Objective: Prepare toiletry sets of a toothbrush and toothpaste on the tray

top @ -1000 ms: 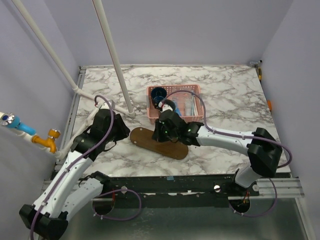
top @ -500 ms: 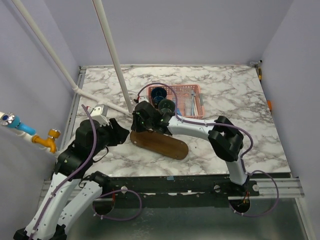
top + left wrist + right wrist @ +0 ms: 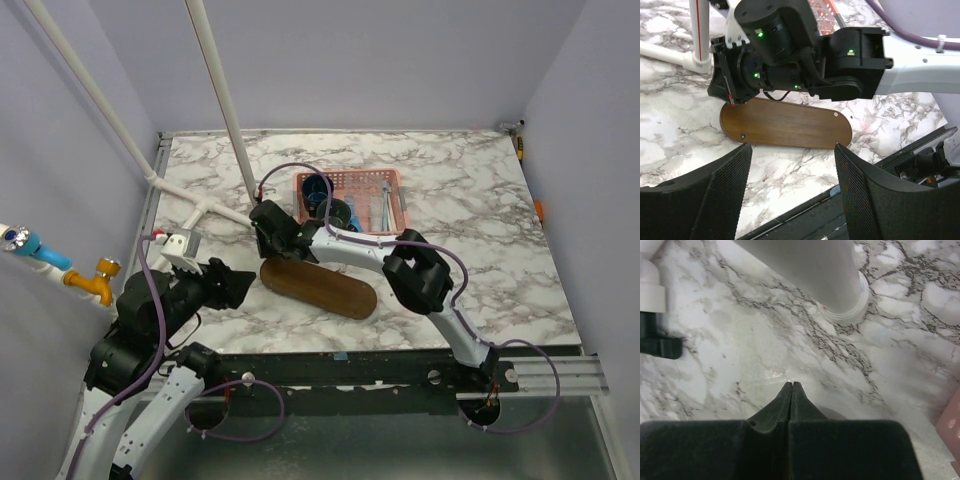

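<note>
The tray is a dark brown oval board lying bare on the marble; it also shows in the left wrist view. The toothbrushes and toothpaste tubes lie in the right part of the pink basket, too small to tell apart. My right gripper is shut and empty, low over the marble just beyond the tray's left end; its closed tips point at bare marble. My left gripper is open and empty, left of the tray, its fingers framing the tray's near side.
Two dark blue-green cups stand in the basket's left part. A white pipe post rises from the marble by the right gripper, its foot close ahead. A second white pipe runs at far left. The table's black front rail lies below the left gripper.
My right arm has swung left from over the tray to beyond its left end near the pipe post. My left arm has drawn back toward the near left.
</note>
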Controlling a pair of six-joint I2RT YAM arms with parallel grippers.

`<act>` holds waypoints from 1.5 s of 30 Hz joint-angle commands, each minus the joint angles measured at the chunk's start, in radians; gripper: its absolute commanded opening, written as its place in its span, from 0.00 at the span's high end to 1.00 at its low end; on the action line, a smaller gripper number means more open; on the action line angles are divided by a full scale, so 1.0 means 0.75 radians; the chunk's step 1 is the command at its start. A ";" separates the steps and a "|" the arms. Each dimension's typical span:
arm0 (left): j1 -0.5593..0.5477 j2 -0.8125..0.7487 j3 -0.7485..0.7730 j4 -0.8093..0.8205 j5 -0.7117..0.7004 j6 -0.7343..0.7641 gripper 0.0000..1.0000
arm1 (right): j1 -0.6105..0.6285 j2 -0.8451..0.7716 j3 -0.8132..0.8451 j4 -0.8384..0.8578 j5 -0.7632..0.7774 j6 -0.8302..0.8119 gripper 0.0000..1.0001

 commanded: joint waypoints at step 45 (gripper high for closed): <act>-0.006 0.053 -0.183 0.119 0.030 -0.176 0.23 | 0.131 -0.856 -0.781 0.010 0.045 -0.179 0.99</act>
